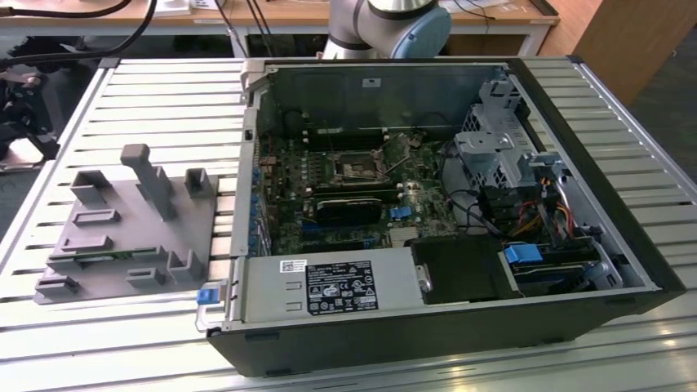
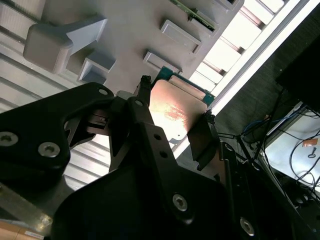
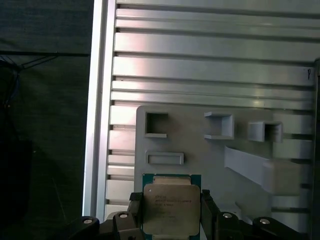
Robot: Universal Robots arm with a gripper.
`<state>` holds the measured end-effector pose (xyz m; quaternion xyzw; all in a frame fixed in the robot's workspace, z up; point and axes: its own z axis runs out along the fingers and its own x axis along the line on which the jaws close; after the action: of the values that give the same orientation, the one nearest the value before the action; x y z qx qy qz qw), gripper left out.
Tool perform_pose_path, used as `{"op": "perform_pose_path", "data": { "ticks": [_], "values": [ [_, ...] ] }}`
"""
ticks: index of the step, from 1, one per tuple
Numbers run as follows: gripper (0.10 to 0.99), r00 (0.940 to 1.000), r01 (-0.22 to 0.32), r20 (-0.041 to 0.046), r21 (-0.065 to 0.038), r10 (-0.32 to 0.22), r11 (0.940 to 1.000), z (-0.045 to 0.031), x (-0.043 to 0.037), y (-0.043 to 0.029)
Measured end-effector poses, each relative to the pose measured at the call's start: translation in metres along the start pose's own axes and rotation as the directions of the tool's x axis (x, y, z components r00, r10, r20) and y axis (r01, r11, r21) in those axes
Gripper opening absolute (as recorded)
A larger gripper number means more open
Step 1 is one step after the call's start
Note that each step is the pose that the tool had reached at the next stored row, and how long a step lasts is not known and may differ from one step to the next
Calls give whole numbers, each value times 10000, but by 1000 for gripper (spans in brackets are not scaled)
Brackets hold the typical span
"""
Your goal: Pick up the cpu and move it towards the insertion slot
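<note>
The cpu (image 3: 171, 206) is a flat square chip with a silvery top and a green rim. It sits between my two black fingers (image 3: 134, 209), and my gripper (image 3: 171, 212) is shut on its opposite edges. In the second wrist view the same cpu (image 2: 176, 107) glints between the fingertips (image 2: 144, 85) of the gripper (image 2: 175, 102), over the grey tray (image 2: 135, 30). The insertion slot (image 1: 357, 169) is a small square socket with a metal frame on the motherboard inside the open computer case (image 1: 610, 204).
The grey plastic tray (image 1: 109, 237) with upright posts and pockets lies on the slatted metal table (image 1: 163, 98), on the exterior view's left of the case. Inside the case are a labelled power supply (image 1: 332, 286), drive cages (image 1: 490, 147) and cables. The table's edge (image 3: 95, 125) runs close beside the tray.
</note>
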<state>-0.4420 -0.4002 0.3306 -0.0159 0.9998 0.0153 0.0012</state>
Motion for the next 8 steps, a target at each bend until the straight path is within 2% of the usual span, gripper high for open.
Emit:
{"op": "perform_pose_path", "data": {
  "ticks": [8],
  "values": [
    [545,10000,0,3,-2,0,10000,-69,-7,4]
  ]
}}
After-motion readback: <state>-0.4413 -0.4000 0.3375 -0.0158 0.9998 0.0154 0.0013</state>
